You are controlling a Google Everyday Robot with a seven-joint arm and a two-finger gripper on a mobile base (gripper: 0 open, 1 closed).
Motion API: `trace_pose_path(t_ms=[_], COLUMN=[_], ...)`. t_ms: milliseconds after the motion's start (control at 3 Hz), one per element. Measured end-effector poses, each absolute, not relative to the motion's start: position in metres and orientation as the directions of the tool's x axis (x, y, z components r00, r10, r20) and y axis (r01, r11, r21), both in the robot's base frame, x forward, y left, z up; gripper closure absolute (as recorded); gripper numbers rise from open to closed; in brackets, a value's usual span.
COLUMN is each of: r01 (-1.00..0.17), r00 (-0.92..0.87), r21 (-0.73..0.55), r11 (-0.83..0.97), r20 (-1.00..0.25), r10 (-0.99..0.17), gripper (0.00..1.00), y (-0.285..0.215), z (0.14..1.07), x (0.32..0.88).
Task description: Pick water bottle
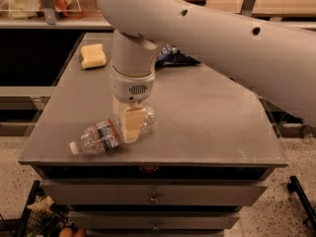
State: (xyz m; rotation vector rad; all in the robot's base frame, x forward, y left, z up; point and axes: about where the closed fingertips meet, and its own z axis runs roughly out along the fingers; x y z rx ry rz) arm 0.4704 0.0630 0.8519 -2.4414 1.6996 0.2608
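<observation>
The water bottle (101, 136) lies on its side near the front left of the grey table (212, 117), white cap pointing left, its blue, white and red-orange label facing up. My gripper (129, 125) hangs straight down from the white arm, directly over the bottle's right half. One cream finger (132, 124) shows in front of the bottle's body; the other is hidden behind it. The bottle still rests on the tabletop.
A yellow sponge (93, 56) lies at the table's back left. A dark crumpled bag (170, 55) sits at the back, partly behind the arm. Shelving stands behind the table, drawers below its front edge, and a wire basket (37, 216) on the floor at lower left.
</observation>
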Motion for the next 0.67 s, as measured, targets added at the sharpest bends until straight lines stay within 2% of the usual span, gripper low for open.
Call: trace_pose_path(t_ms=[667], r01=[-0.939], r00=[0.339], r21=[-0.019], r11=[-0.344], r20=[-0.236], r10=[-0.911], gripper=[0.87], y=[0.0632], z=[0.8495], x=[0.4684])
